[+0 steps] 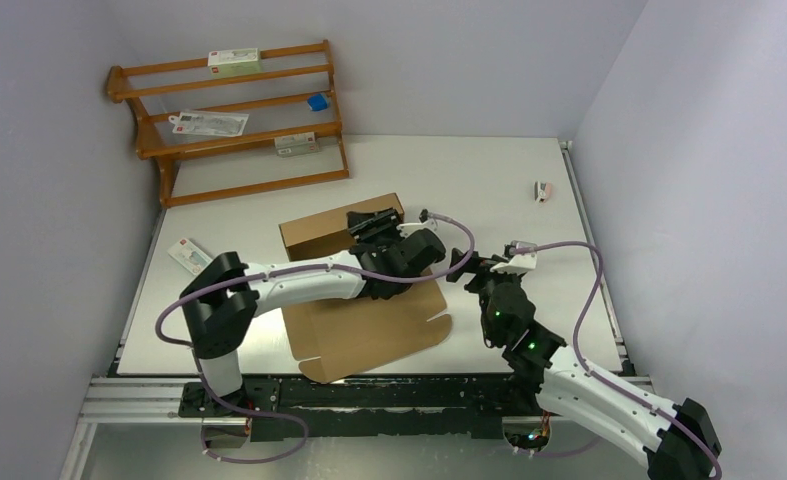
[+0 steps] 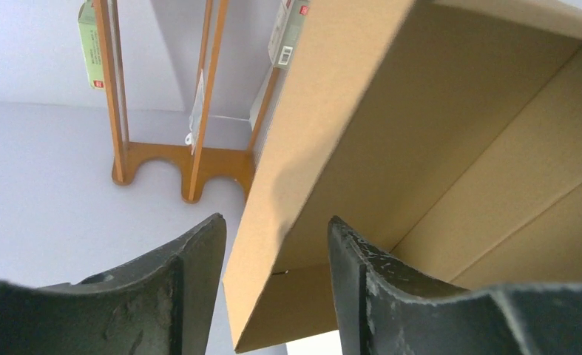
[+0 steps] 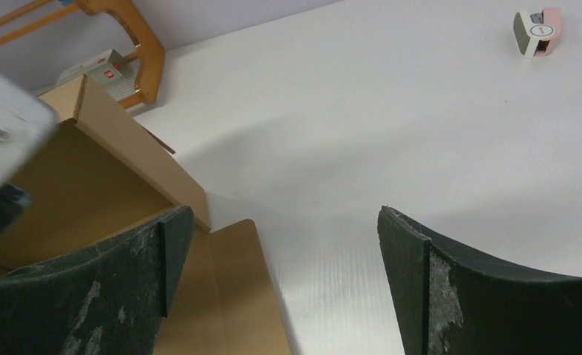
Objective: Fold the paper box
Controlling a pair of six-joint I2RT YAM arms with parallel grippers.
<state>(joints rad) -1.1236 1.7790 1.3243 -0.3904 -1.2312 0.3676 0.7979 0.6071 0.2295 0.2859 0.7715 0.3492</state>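
Note:
The paper box [image 1: 369, 330] is a brown cardboard sheet lying flat mid-table, with its far wall [image 1: 324, 232] folded upright. My left gripper [image 1: 376, 222] reaches over the sheet to that wall. In the left wrist view the left gripper [image 2: 274, 219] is open, and an upright side wall of the box [image 2: 435, 148] stands edge-on between the fingers. My right gripper [image 1: 466, 264] hovers at the sheet's right edge. In the right wrist view the right gripper [image 3: 284, 211] is wide open and empty over the white table, with a flat flap of the box [image 3: 228, 288] by its left finger.
A wooden rack [image 1: 239, 120] holding white packets stands at the back left and also shows in the left wrist view [image 2: 199, 155]. A white packet [image 1: 187, 255] lies at the table's left. A small pink-and-white object [image 1: 542, 190] lies at the far right. Walls close in on both sides.

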